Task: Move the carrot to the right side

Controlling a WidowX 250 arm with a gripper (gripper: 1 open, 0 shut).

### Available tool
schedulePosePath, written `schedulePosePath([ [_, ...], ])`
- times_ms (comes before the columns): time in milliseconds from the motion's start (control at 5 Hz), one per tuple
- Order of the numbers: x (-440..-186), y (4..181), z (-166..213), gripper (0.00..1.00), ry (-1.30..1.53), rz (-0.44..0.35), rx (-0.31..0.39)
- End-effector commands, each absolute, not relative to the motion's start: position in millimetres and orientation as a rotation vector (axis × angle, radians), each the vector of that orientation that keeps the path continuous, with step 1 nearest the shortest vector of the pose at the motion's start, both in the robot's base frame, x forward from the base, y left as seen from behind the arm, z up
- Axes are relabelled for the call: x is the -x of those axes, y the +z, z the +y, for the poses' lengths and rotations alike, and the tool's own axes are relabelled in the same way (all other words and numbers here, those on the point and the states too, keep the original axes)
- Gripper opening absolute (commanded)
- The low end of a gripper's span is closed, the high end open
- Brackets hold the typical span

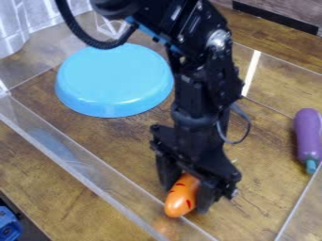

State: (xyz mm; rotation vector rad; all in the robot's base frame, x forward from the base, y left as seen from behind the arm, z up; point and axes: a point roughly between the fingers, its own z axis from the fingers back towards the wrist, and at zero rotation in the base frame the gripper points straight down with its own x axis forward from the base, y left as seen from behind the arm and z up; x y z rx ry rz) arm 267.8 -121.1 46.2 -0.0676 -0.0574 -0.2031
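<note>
Robot arm: black, reaching down from the top of the view — its wrist above the wooden surface (107, 136).
Gripper (189, 177): pointing down, low over the surface; whether clenched or released cannot be told, the fingertips being partly hidden.
Carrot (182, 197): between the gripper's fingers, its orange tapered end showing — beside the clear wall (78, 160).
Blue plate (115, 81): behind the carrot, to the left.
Eggplant (307, 136): purple, near the right edge.

One carrot (182, 197), one eggplant (307, 138)
</note>
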Motion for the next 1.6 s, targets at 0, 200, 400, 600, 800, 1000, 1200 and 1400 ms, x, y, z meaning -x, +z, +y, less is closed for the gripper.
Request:
schedulePosePath([
  [0,-280.2,70.3,-126.7,0.0,-0.205,-0.132,0.087],
  [200,-282.4,56.8,-129.4,1.0,-0.209,-0.133,0.084],
  [400,-284.0,45.5,-130.3,1.0,-0.216,-0.128,0.084],
  [600,-285.7,37.6,-130.8,1.0,-0.217,-0.124,0.081],
  [800,-286.9,26.8,-132.5,1.0,-0.236,-0.118,0.074],
  [1000,-289.4,28.0,-132.3,0.0,-0.246,-0.113,0.07],
  [1200,-295.4,52.8,-130.5,0.0,-0.22,-0.104,0.053],
  [1400,-297.3,64.9,-129.8,0.0,-0.211,-0.093,0.043],
])
